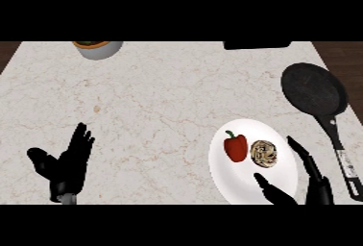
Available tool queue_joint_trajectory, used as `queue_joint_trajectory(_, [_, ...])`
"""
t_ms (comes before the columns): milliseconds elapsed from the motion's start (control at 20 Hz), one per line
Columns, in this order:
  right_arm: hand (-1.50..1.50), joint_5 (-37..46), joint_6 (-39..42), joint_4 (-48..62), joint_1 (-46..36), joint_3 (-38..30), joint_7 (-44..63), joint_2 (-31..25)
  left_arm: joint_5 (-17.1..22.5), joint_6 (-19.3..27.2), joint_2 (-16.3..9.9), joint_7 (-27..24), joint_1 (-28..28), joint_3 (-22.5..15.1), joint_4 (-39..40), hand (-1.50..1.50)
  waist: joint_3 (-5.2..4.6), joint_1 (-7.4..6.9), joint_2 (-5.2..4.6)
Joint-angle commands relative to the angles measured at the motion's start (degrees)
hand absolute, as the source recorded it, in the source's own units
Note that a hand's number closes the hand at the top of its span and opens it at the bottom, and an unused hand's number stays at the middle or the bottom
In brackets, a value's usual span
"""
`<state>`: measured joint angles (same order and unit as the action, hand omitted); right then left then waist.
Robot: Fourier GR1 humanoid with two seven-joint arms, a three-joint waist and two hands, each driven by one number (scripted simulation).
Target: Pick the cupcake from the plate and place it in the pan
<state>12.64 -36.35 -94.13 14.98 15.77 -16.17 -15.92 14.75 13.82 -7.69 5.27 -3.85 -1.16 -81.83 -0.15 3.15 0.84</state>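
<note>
Wide marble counter (156,105) fills the view. On its right side sits the white plate (245,187), and beyond it, near the right edge, the black pan (314,89), handle pointing toward us. Left hand (67,161) rests low at left, fingers straight and spread, holding nothing. Right hand (312,185) is over the plate's near right rim, fingers open, thumb apart. Red pepper (235,147) lies on the plate, and the cupcake (264,154) is just right of it, ungrasped.

the counter (156,96) looked like pale veined marble, smooth; the plate (245,190) was glossy white, like ceramic; the pan (314,90) looked matt black; the red pepper (235,147) had a sheen
</note>
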Motion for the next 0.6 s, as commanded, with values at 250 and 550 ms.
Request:
queue_joint_trajectory(250, [-1.50, 30.78, -8.64, -13.01, 6.30, 3.49, 28.76, 2.04, -0.70, -0.58, 1.37, 1.40, -2.47, -2.82, -2.67, 0.00, -0.13, -3.32, -0.90])
queue_joint_trajectory(550, [-1.50, 38.48, 13.54, -16.54, -4.26, -1.50, 51.06, -0.46, -1.51, -0.40, 2.44, -0.58, -0.15, -2.89, -0.21, 0.00, -0.15, -4.09, -1.12])
